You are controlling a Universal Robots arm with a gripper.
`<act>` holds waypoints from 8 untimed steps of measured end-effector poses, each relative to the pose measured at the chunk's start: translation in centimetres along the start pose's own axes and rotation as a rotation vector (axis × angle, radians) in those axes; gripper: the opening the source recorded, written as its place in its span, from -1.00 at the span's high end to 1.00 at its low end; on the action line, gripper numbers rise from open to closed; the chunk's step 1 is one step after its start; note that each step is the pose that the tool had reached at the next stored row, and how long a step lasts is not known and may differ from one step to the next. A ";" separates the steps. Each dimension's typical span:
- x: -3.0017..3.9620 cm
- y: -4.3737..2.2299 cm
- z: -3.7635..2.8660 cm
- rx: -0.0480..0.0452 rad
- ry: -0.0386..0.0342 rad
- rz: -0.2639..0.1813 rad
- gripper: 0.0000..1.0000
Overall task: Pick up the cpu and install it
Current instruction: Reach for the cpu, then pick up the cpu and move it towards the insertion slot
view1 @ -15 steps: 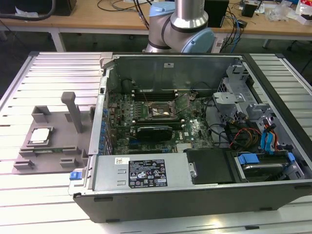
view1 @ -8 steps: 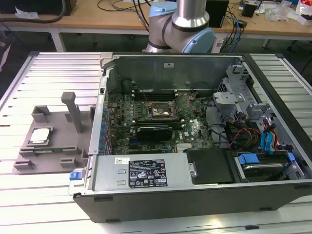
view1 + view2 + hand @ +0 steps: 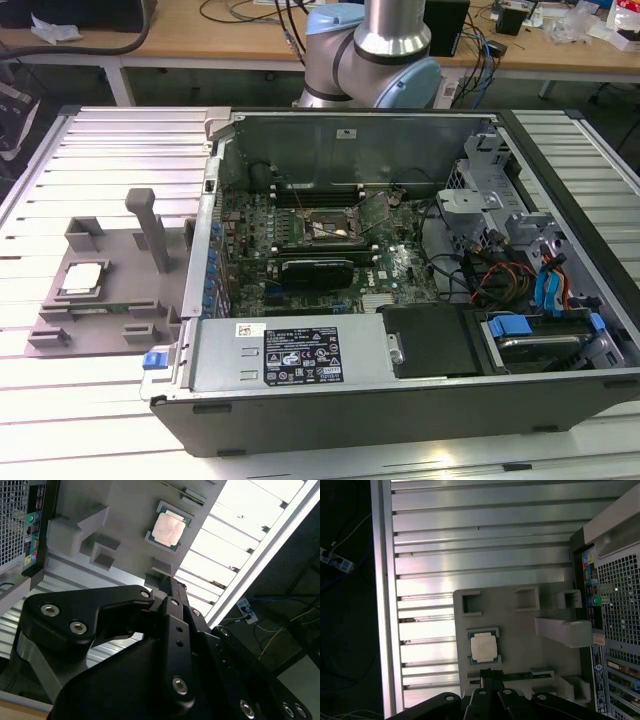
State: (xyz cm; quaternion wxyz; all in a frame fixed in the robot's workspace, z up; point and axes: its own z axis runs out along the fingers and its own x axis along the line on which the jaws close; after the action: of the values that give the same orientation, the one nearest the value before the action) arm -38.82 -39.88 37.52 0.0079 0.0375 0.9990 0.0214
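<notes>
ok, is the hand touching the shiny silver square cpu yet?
Apart. In the first wrist view, a strip of bare grey tray shows between the hand and the shiny silver square cpu.

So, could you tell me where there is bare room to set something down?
In the exterior view the slatted table is bare behind the grey fixture and in front of the computer case. The fixture, holding the cpu, and the case's cabled interior are crowded.

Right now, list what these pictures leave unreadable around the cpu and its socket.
- Exterior view: the arm is cut off by the top edge.
- Exterior view: the cpu socket is too small to read its latch.
- First wrist view: the end effector hides the fixture edge beside the cpu; its height is unclear.
</notes>
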 end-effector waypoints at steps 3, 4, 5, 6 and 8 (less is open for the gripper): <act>-0.03 0.00 0.00 0.0000 -0.0001 0.000 0.79; -0.04 0.00 0.01 0.0000 -0.0001 0.000 0.79; -0.04 0.00 0.00 0.0000 -0.0001 0.000 0.79; -0.04 0.00 0.00 0.0000 -0.0001 0.000 0.79; -0.05 0.00 0.00 0.0000 0.0000 0.000 0.79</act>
State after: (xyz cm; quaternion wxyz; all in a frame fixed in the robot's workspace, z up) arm -38.77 -39.88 37.52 0.0080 0.0375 0.9990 0.0214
